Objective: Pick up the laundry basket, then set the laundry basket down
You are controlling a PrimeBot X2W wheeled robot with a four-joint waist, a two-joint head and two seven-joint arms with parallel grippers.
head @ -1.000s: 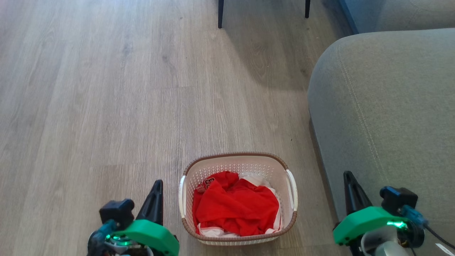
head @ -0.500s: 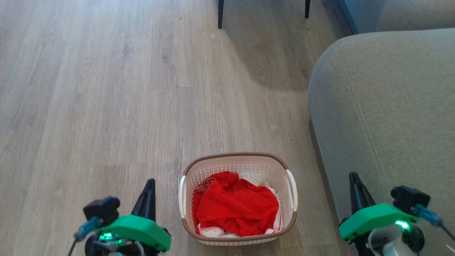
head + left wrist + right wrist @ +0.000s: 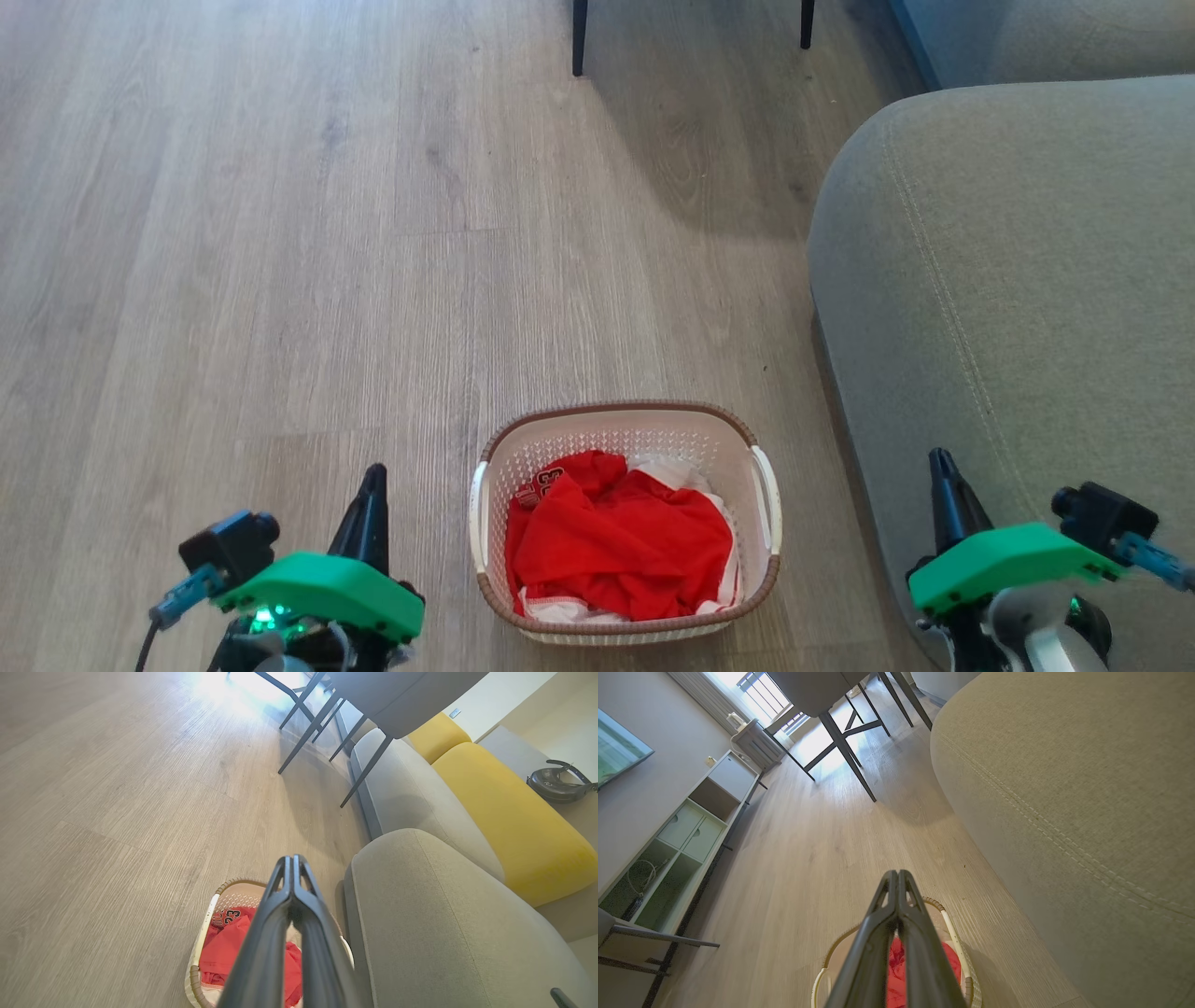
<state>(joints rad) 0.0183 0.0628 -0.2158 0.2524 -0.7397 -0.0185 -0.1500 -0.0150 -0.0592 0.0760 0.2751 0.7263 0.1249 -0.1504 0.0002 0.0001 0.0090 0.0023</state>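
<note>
The laundry basket (image 3: pixel 627 425), white perforated plastic with a brown woven-look rim and white side handles, stands on the wooden floor with red and white clothes (image 3: pixel 616 541) inside. My left gripper (image 3: pixel 372 473) is shut and empty, off the basket's left side, apart from its left handle (image 3: pixel 478 515). My right gripper (image 3: pixel 939 459) is shut and empty too, well to the right of the right handle (image 3: pixel 771 499), in front of the sofa. Both wrist views look down past shut fingers (image 3: pixel 293 861) (image 3: pixel 896 873) at the basket (image 3: pixel 230 886) (image 3: pixel 943 912) below.
A grey sofa (image 3: pixel 1018 280) rises close along the basket's right side, with a yellow cushion (image 3: pixel 504 816) farther back. Dark chair legs (image 3: pixel 579 37) stand on the floor ahead. A shelf unit (image 3: pixel 686 844) lines the left wall. Open wooden floor (image 3: pixel 280 280) lies left and ahead.
Both grippers have drawn back and outward, away from the basket: the left one to the left, the right one to the right. The basket has stayed in place.
</note>
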